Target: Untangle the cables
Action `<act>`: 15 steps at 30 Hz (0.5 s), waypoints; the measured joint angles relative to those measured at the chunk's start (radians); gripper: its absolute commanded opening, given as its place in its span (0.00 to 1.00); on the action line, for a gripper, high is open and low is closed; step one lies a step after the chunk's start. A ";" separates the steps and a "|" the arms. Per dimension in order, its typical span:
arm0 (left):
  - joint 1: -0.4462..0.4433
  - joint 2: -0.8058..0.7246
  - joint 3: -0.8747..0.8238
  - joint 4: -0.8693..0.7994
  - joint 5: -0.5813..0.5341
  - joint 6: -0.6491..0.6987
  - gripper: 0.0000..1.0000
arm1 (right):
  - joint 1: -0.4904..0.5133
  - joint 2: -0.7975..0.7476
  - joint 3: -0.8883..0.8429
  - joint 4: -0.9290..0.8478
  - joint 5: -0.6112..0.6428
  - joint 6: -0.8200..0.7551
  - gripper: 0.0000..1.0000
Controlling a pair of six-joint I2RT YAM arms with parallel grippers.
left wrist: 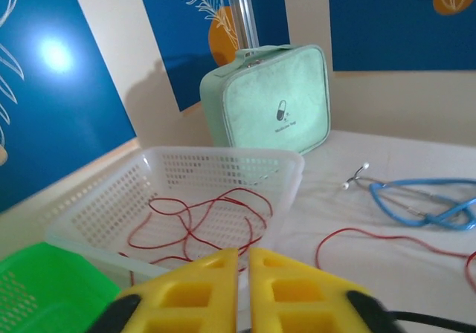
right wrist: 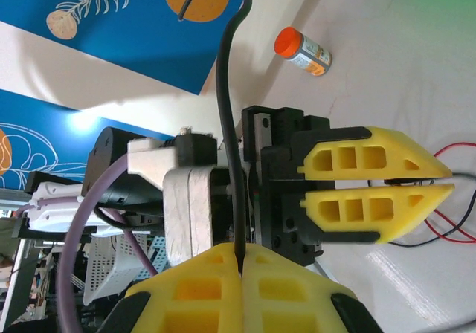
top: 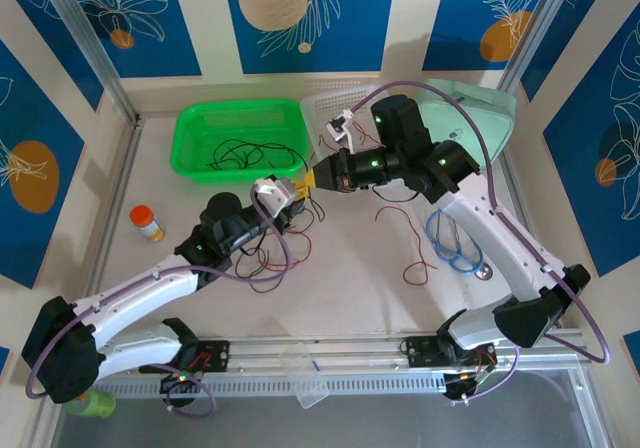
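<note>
Top view, clock from table [top: 350, 288] ctr. Wide basket [top: 185, 143] at 11, some cables [top: 245, 153] in it. Perforated basket [top: 325, 96] at 12, just beside wide basket's right end, more cables inside. Medicine case [top: 480, 118] at 1, upright, behind perforated basket. Stethoscope [top: 455, 253] at 3, flat on table. Pill bottle [top: 147, 222] at 9, upright. Loose cables on table at ctr, 4 and 7.

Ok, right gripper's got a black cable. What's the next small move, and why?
Probably ease the right gripper up and away from the left gripper. It is shut on the black cable, the two grippers sit very close, and the tangle lies just below, so a slow pull should show what snags.
</note>
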 measured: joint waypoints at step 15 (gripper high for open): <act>0.000 -0.082 -0.059 -0.050 -0.115 -0.125 0.00 | -0.059 -0.117 -0.008 0.056 0.095 0.033 0.00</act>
